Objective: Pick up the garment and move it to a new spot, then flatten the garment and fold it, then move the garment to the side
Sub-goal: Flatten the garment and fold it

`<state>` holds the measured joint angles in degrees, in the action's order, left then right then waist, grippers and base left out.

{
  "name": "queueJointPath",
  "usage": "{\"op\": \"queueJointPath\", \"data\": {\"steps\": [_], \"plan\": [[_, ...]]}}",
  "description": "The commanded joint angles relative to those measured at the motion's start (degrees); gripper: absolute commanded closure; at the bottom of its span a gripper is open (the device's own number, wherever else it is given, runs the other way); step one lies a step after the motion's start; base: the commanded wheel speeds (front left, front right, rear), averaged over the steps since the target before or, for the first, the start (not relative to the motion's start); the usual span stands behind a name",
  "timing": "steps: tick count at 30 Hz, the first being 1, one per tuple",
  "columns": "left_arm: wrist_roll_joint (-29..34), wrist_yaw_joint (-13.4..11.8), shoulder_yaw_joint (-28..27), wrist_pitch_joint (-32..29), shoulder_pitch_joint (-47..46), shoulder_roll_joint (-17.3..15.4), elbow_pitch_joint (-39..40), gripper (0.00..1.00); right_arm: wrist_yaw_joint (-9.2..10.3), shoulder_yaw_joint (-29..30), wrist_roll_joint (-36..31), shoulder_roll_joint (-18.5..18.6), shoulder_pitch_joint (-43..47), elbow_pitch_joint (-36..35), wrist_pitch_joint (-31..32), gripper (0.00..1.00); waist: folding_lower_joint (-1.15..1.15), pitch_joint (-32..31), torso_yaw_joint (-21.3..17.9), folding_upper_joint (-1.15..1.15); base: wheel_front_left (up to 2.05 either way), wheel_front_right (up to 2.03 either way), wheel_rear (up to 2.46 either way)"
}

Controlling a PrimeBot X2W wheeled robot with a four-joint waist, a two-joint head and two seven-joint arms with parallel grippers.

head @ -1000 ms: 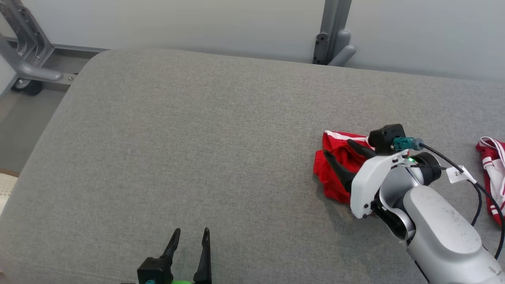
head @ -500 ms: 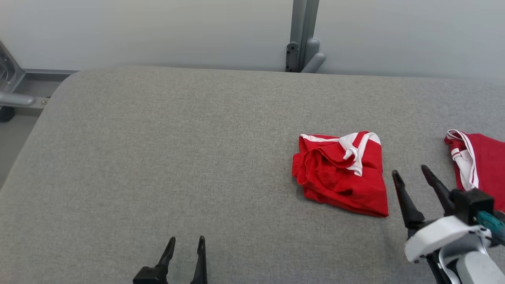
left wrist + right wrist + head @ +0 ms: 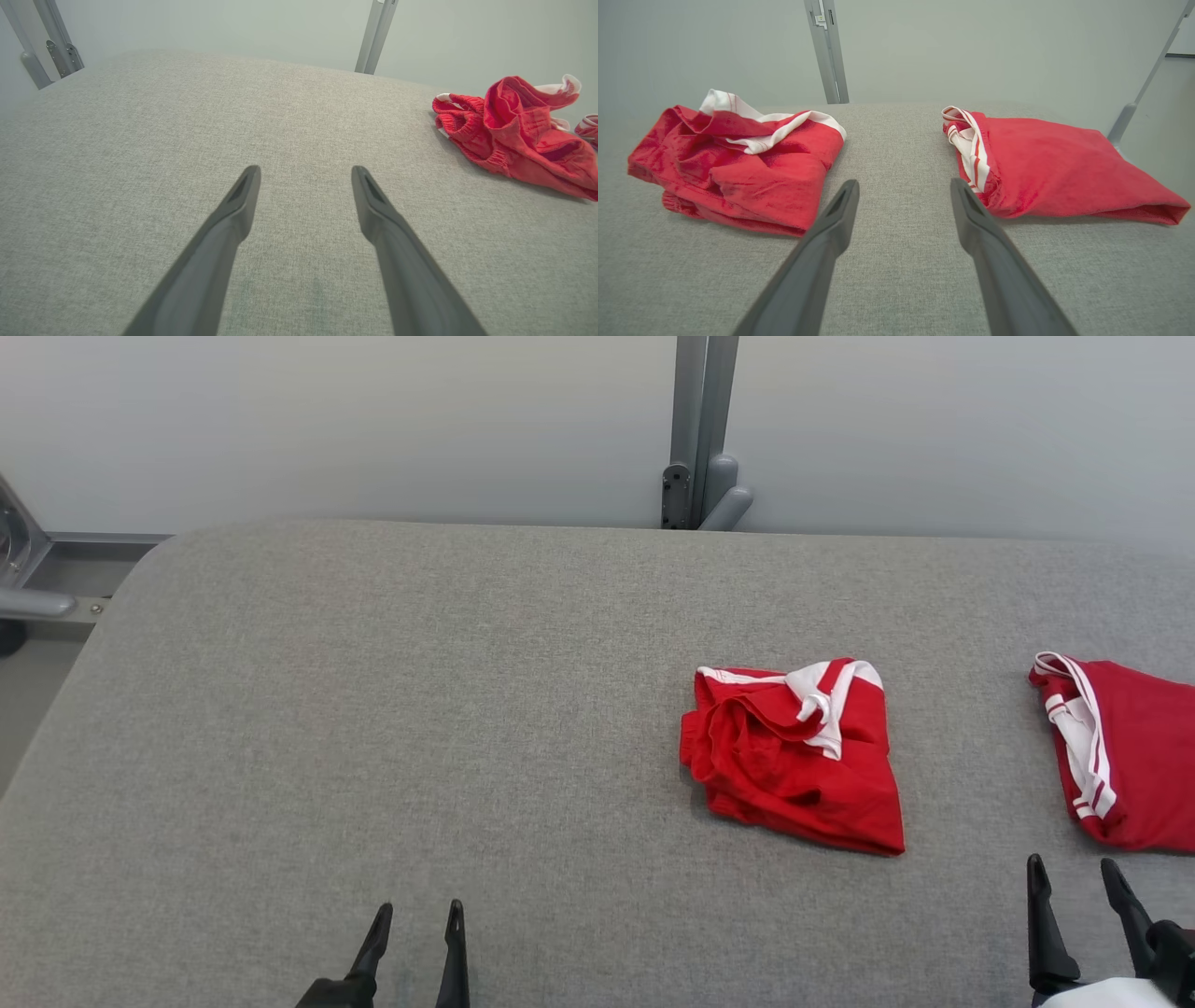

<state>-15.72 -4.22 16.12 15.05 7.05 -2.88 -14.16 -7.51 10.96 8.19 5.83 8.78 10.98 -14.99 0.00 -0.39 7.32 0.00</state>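
Red and loosely folded, the red garment with white banding [image 3: 794,765] lies right of centre on the grey fabric-covered desk [image 3: 373,709], touching neither pincer. We judge the fold made, if roughly, and the move to the side the step in hand. A second red garment [image 3: 1130,756], neater, sits well apart at the desk's right edge. The left pincer [image 3: 418,908] hangs low at the near edge, its fingers parted and holding nothing, and the right pincer [image 3: 1071,863] does the same at the lower right. Through the right wrist camera its spread fingers point at the bare strip between the two garments. Next, we think, the nearer right arm must reach forward and left and close on all the layers at once, or the fold may spill open.
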Motion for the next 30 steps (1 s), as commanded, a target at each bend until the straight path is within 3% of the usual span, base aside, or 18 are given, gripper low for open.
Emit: {"op": "queueJointPath", "data": {"steps": [1,2,3,11,30], "plan": [[0.5,0.3,-0.7,0.1,1.0,-0.1,0.2,0.0,0.05,0.0,-0.1,-0.7,0.2,-0.3,-0.2,0.67,0.0,0.0,0.0,0.0,0.0,0.0,0.0],[0.7,0.4,-0.8,0.1,1.0,-0.1,0.3,0.0,0.05,-0.1,0.4,-1.0,0.0,0.1,-0.2,0.95,0.0,0.0,-0.1,0.0,0.0,0.0,0.0],[0.6,0.5,-0.8,0.1,1.0,-0.1,0.4,0.0,0.05,-0.3,0.6,-1.1,-0.5,0.4,-0.2,1.0,0.0,0.1,-0.1,0.0,0.0,0.0,0.0],[0.1,0.6,-0.2,0.1,-0.5,-0.1,1.0,0.0,0.05,-4.4,0.7,-1.9,-7.6,3.9,-0.2,1.0,0.0,2.0,0.0,0.0,0.0,0.0,0.0],[-0.5,1.1,1.6,0.1,-3.8,-0.1,0.1,0.0,0.05,-13.1,0.1,-0.9,-30.8,32.1,1.1,1.0,0.0,5.7,2.2,0.0,0.0,0.0,0.0]]}}
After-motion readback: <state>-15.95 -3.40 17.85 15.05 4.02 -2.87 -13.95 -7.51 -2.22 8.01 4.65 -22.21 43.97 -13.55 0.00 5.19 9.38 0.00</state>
